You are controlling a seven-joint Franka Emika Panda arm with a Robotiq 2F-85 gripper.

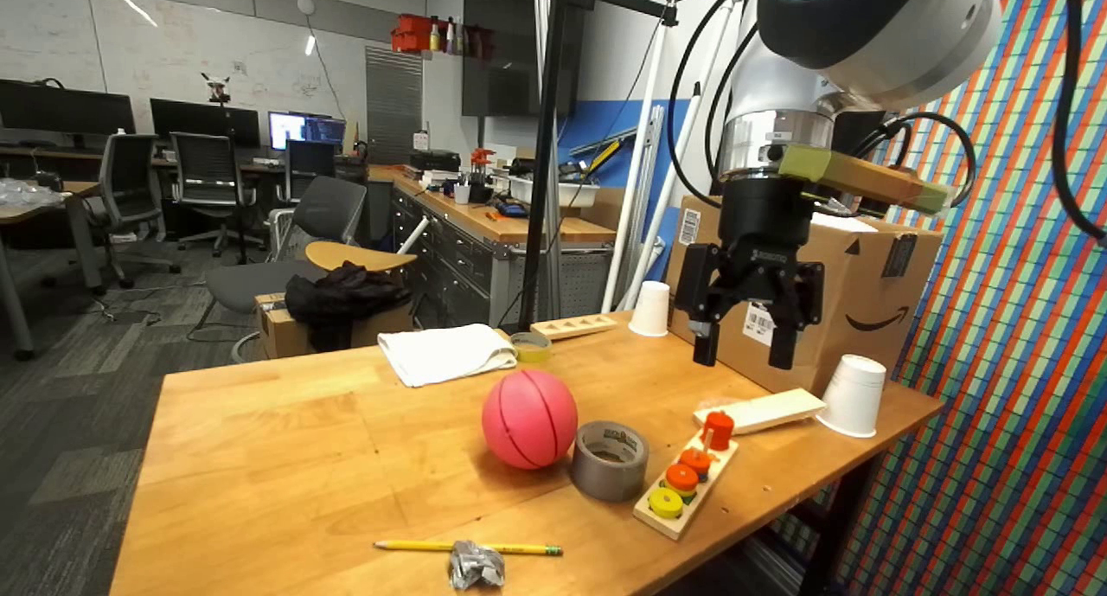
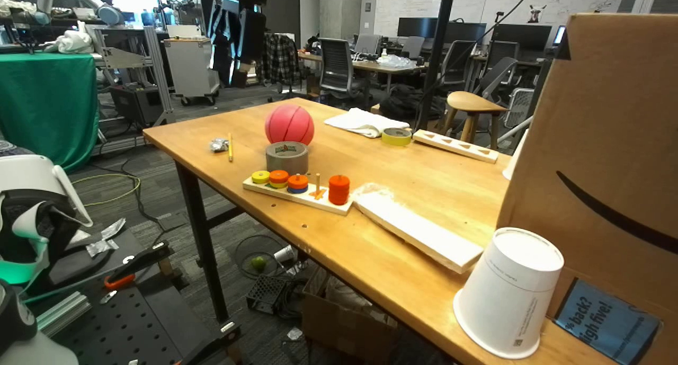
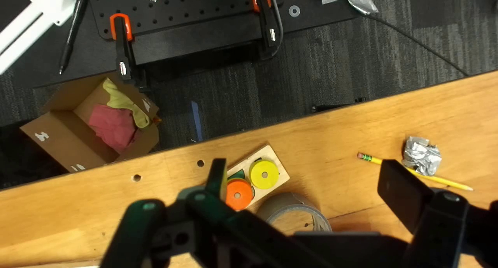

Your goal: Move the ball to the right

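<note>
A pink-red ball (image 1: 529, 419) with dark seams rests on the wooden table, touching or very close to a grey tape roll (image 1: 610, 461). The ball also shows in an exterior view (image 2: 290, 124), behind the tape roll (image 2: 287, 157). In the wrist view the ball does not show; the gripper body covers that part of the table. My gripper (image 1: 744, 354) hangs in the air above the table, pointing down, with its fingers apart and nothing between them. It also shows in an exterior view (image 2: 233, 71) and in the wrist view (image 3: 307, 182), with fingers wide open.
A peg board with coloured rings (image 1: 686, 492) stands beside the tape roll. A pencil (image 1: 415, 545), crumpled foil (image 1: 476, 565), white cloth (image 1: 445, 354), yellow tape roll (image 1: 531, 347), wooden plank (image 1: 761, 411), white cups (image 1: 853, 395) and a large cardboard box (image 1: 865, 293) are on the table.
</note>
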